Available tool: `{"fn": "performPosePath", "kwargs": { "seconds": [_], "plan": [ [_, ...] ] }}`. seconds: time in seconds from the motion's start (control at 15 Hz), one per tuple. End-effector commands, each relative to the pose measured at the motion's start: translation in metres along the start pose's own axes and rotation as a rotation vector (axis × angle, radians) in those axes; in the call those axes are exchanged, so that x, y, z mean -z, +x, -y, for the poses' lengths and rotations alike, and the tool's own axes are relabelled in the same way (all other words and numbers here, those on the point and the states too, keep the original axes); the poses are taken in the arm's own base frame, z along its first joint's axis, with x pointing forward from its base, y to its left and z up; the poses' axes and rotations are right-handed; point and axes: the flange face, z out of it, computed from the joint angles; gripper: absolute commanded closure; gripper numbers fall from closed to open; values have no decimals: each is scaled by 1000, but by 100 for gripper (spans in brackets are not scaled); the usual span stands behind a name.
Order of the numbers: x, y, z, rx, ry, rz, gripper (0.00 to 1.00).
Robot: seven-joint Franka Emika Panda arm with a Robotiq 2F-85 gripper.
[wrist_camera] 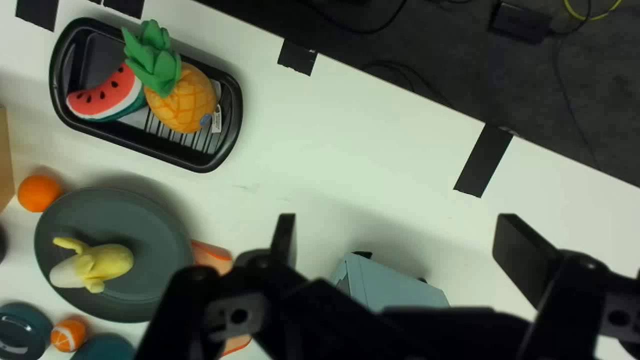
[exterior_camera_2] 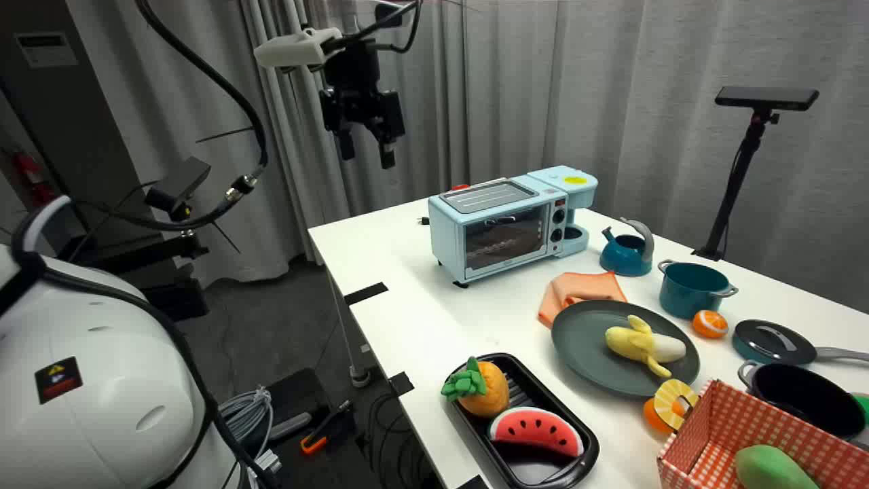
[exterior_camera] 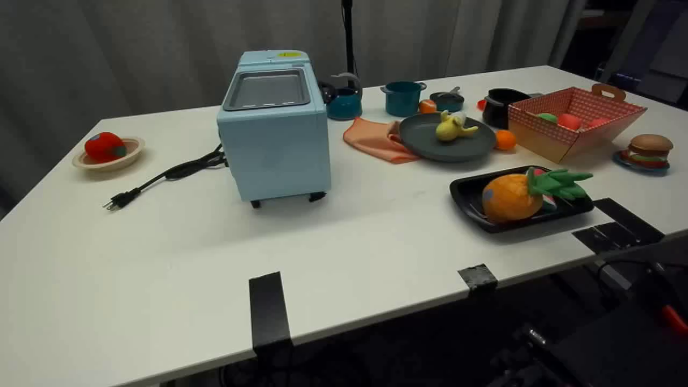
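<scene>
From here, the pincer [exterior_camera_2: 367, 154] hangs spread and empty in mid-air. Nearest it, the toaster oven [exterior_camera_2: 504, 234] stands on the worktop [exterior_camera_2: 417, 319], propped by short feet [exterior_camera: 317, 196]; a rimmed tray [wrist_camera: 102, 52] presumably stops the pineapple [wrist_camera: 184, 100] and watermelon slice [wrist_camera: 106, 95] rolling.

Gripper [exterior_camera_2: 367, 155]: mostly matt; whether metal or plastic, hard to tell
Toaster oven [exterior_camera: 274, 145]: smooth, painted-looking, with a soft sheen
Oven door [exterior_camera_2: 504, 239]: glassy, reflective
Top tray [exterior_camera: 271, 88]: smooth, metal-looking, low gloss
Baking pan [exterior_camera_2: 536, 470]: smooth, metal-looking, glossy along the rim
Pineapple [wrist_camera: 172, 85]: soft plush cloth, matt
Watermelon slice [exterior_camera_2: 536, 429]: plush cloth, matt
Banana [wrist_camera: 95, 265]: plush cloth, matt
Plate [exterior_camera_2: 587, 339]: smooth, dull finish
Napkin [exterior_camera: 373, 138]: thin cloth, matt
Basket [exterior_camera: 535, 134]: card-like outside; checked inside, paper or cloth unclear
Kettle [exterior_camera_2: 621, 259]: smooth, lightly glossy
Tabletop [exterior_camera: 161, 269]: smooth, faint sheen
Tape [exterior_camera: 269, 306]: slightly shiny
Curtain [exterior_camera_2: 652, 136]: woven-looking fabric, matt
</scene>
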Motion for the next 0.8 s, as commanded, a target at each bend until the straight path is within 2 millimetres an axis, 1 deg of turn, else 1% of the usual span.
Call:
{"fn": "performPosePath", "kwargs": {
  "seconds": [0.0,0.53,0.73],
  "plan": [
    [0,0,0,1,-1,3,0],
    [0,0,0,1,-1,2,0],
    [-2,6,-21,-10,-4,15,0]
  ]
}}
